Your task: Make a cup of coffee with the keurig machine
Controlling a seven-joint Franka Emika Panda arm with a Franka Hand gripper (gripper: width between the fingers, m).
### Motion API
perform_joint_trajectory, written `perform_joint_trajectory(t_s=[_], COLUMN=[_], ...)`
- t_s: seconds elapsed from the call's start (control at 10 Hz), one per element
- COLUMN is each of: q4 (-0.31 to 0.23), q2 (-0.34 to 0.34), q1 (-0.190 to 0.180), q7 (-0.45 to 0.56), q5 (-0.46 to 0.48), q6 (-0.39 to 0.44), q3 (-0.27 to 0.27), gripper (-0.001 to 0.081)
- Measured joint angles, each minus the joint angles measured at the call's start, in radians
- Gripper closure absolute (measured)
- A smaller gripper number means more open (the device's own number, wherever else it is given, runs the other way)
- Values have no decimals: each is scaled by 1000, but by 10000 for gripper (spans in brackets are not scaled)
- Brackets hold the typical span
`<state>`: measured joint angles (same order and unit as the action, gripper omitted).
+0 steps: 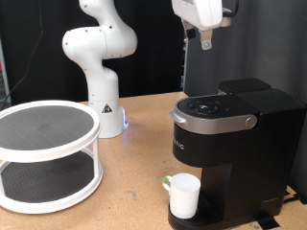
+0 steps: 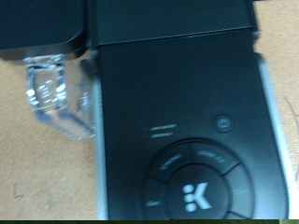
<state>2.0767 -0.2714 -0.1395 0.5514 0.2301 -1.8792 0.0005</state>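
The keurig machine (image 1: 230,144) stands at the exterior view's right, matte black with a silver-grey band, its lid down. Its top fills the wrist view (image 2: 187,103), with the round button cluster (image 2: 194,182) and a small round button (image 2: 222,122). The cup (image 1: 184,195), a plain white mug, stands on the drip base under the spout. Something small and green (image 1: 168,180) shows at the mug's left rim. My gripper (image 1: 204,40) hangs well above the machine's top and touches nothing. Part of the clear water tank shows beside the machine's edge in the wrist view.
A white two-tier round rack (image 1: 43,153) with dark mesh shelves stands at the exterior view's left. The arm's white base (image 1: 101,86) stands behind it on the wooden table (image 1: 134,182). A black backdrop lies behind.
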Motion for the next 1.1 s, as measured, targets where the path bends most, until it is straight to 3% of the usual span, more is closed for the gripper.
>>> perform_joint_trajectory(t_s=[0.7,1.1], q4=[-73,-78], q2=[95,132], q1=[0,0], q7=[-50,-53], q5=[6,3], q6=[-29,-32], q3=[0,3], gripper=[1,1])
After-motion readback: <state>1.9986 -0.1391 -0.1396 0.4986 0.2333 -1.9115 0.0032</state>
